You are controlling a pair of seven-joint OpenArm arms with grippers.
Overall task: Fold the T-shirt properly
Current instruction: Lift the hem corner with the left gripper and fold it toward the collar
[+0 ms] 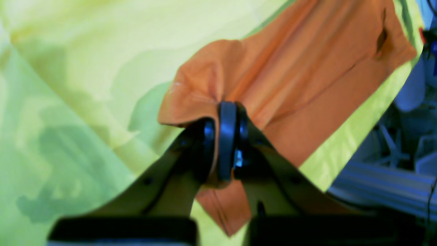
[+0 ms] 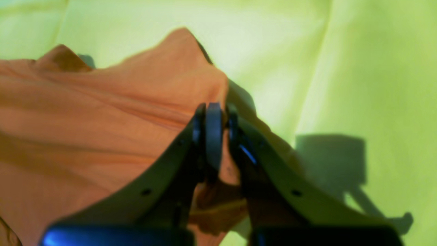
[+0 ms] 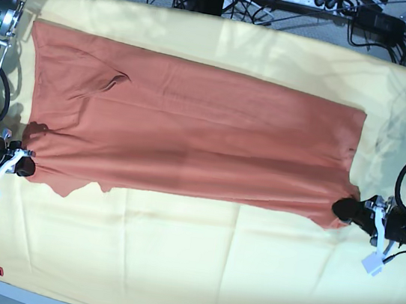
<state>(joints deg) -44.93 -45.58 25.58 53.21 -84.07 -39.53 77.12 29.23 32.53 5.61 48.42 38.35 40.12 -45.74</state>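
In my left wrist view, my left gripper (image 1: 227,136) is pinched tight on a bunched corner of the T-shirt (image 1: 307,85), with orange cloth squeezed between the jaws and the rest of the shirt running away up and to the right over the yellow cloth (image 1: 85,68); I hold the very corner so that the whole edge follows when I lift. In my right wrist view, my right gripper (image 2: 215,136) is likewise clamped on a puckered corner of the shirt, the fabric peaking just above the jaws and spreading to the left, with some loose cloth hanging under my fingers. In the base view, the shirt (image 3: 190,135) lies spread as a long band across the far half of the yellow cloth (image 3: 186,271), with each gripper at one end of the shirt's near edge, left (image 3: 347,210) and right (image 3: 23,166). I judge that holding both near corners at once keeps that edge taut and straight, ready to carry it over the shirt toward its far edge for a clean fold.
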